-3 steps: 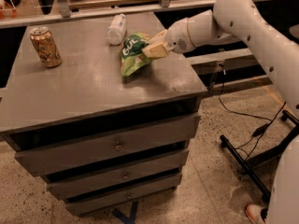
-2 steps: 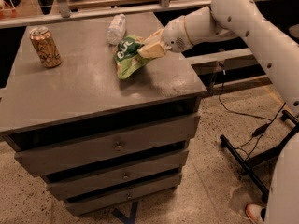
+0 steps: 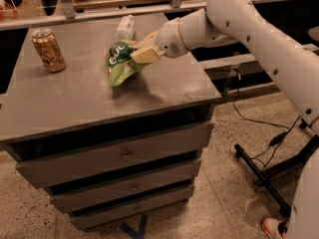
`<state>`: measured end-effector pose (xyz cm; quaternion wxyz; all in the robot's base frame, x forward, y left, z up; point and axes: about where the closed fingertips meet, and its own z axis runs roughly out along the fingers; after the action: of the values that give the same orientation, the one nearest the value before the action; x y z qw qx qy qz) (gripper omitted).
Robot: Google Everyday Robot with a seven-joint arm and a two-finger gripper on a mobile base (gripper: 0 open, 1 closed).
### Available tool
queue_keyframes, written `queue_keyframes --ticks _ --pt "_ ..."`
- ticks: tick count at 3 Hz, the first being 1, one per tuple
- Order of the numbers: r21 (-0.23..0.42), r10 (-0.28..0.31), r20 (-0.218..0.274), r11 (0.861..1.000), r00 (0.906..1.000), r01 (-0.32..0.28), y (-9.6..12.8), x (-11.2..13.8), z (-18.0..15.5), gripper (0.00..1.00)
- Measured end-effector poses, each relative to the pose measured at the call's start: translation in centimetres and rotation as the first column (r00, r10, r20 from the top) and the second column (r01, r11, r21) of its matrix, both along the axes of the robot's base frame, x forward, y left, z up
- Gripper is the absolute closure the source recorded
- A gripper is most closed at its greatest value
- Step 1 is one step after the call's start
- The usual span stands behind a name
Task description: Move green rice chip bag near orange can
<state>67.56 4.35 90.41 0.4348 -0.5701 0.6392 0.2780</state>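
The green rice chip bag [image 3: 121, 61] is light green with a dark-green round logo. It hangs tilted just above the grey cabinet top [image 3: 84, 98], near its middle. My gripper [image 3: 141, 54] reaches in from the right and is shut on the bag's upper right edge. The orange can [image 3: 48, 50] stands upright near the top's left edge, well to the left of the bag and apart from it.
A clear plastic bottle [image 3: 124, 27] lies at the back of the top, just behind the bag. The cabinet has three drawers [image 3: 124, 156] below. A black stand leg and cables [image 3: 259, 168] lie on the floor to the right.
My gripper has carried the bag leftward and slightly forward over the top, closer to the can. The can and bottle have not moved.
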Motion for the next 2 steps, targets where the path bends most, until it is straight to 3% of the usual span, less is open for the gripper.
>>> queue_keyframes --ticks 1,2 --pt "0.017 -0.021 0.007 1.000 0.9998 0.021 2.4 0.8 -0.6 1.00" --pt "0.040 0.014 -0.001 0.999 0.9999 -0.014 5.0 1.3 -0.8 1.00"
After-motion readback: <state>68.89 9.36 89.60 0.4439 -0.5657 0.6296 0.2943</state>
